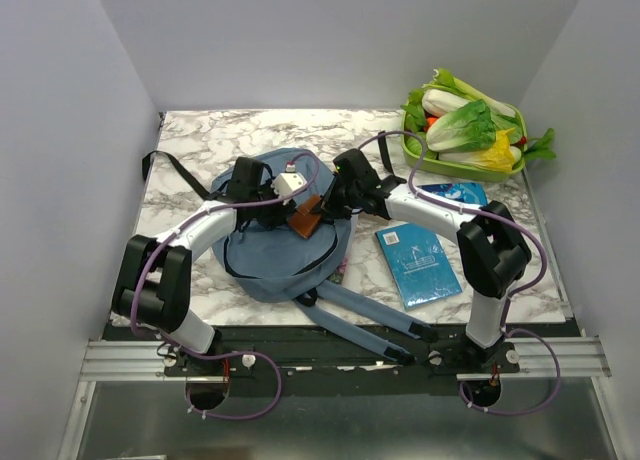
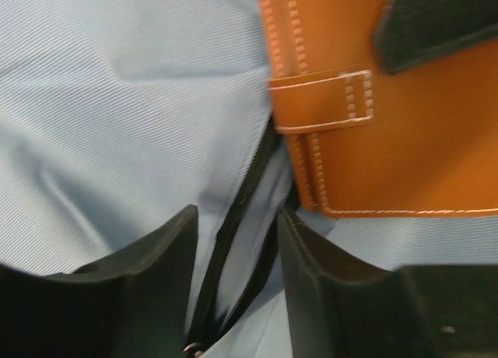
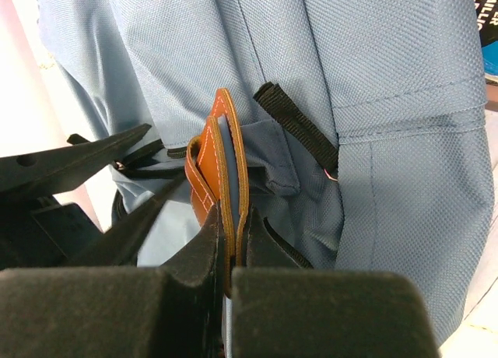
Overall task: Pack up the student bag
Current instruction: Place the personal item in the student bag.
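The student bag (image 1: pixel 285 265) lies on the marble table (image 1: pixel 200 130), directly beneath both grippers. The right gripper (image 3: pixel 229 241) is clamped tight on the near edge of a tan leather case (image 3: pixel 208 152), held on edge against the blue fabric. The left gripper (image 2: pixel 236 226) stands partly open and grips nothing; the bag's black zipper (image 2: pixel 250 175) runs between its fingers, and the case sits just ahead to their right

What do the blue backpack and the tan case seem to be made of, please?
Backpack: woven synthetic fabric, matte, probably nylon or polyester; a fine diagonal weave shows. Tan case: smooth leather or faux leather, slight sheen, pale stitching along its edges.
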You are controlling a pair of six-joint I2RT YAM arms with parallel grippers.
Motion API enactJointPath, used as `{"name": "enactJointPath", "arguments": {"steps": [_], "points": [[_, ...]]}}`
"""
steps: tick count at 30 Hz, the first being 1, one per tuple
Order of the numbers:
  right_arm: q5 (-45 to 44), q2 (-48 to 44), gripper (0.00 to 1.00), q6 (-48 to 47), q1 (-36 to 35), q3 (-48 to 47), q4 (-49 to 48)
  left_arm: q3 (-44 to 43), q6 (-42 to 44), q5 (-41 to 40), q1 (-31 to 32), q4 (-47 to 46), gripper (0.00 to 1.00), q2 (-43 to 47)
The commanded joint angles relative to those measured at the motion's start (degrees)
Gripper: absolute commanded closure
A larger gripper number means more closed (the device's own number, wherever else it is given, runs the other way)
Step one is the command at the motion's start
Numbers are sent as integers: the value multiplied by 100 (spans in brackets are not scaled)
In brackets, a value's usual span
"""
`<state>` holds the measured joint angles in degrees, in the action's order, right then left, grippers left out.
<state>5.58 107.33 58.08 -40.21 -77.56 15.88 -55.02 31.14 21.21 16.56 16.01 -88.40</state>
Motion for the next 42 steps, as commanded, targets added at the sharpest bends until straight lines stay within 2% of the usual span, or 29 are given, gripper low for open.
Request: {"name": "enactJointPath", "arguments": {"steps": [1,7,12,18,25,29,34,42], "points": [[-391,113,99,-104,-31,162,600,325,-204,24,304,-642,44,86],[-470,25,99,-61,-31,268,627,449,-345,-371,366,-1336,41,-72],[-488,51,99,-60,-31,285,671,422,-380,-539,375,-1575,45,-99],[-506,60,99,-52,-31,294,724,343,-266,-600,410,-1698,68,-72],[-523,69,99,-52,-31,268,768,378,-152,-759,419,-1706,77,77],[-523,86,99,-17,-22,259,803,99,-257,-978,419,-1610,100,148],[-523,87,99,1,-22,171,838,-429,-590,-1093,419,-899,100,270],[-523,-45,99,10,-14,-136,891,-1423,-1293,-750,463,261,100,578]]}}
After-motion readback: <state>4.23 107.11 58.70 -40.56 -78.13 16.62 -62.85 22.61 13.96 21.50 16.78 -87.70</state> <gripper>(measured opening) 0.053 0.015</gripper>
